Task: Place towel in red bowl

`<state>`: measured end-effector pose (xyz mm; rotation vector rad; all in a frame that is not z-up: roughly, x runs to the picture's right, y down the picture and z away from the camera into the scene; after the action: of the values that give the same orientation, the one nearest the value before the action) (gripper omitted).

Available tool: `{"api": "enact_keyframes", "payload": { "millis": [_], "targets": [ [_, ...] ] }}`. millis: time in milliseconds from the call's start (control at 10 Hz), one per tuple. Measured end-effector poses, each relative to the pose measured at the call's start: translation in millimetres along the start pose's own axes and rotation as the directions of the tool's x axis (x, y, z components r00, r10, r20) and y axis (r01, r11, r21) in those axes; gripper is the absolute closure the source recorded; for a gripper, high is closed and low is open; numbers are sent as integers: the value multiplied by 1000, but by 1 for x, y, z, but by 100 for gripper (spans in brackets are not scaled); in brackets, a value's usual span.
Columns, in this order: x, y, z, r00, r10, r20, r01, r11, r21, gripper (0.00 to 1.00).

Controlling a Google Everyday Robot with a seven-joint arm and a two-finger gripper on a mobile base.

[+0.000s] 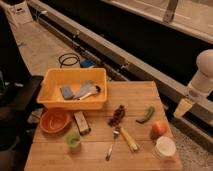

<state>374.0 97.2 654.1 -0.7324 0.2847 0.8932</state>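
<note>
The towel [85, 90] is a grey crumpled cloth lying inside the yellow bin [75, 102] at the back left of the wooden table. The red bowl [54, 120] stands empty on the table just in front of the bin's left end. My gripper [183, 108], a pale yellowish piece under the white arm [204, 75], hangs off the table's right edge, far from the towel and the bowl and holding nothing that I can see.
A blue object [66, 92] lies in the bin beside the towel. On the table are a brown box [81, 122], green cup [73, 140], dark red cluster [118, 115], green pepper [146, 115], orange fruit [159, 129], white cup [165, 147] and fork [111, 146].
</note>
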Motion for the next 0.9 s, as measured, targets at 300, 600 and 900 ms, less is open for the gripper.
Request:
{"api": "enact_keyframes", "payload": {
  "millis": [300, 600, 900],
  "targets": [
    [0, 0, 0, 1000, 0, 0, 0, 1000, 0, 26],
    [0, -6, 0, 1000, 22, -14, -22, 1000, 19, 26],
    [-56, -9, -3, 1000, -20, 8, 19, 997, 73, 26]
  ]
}}
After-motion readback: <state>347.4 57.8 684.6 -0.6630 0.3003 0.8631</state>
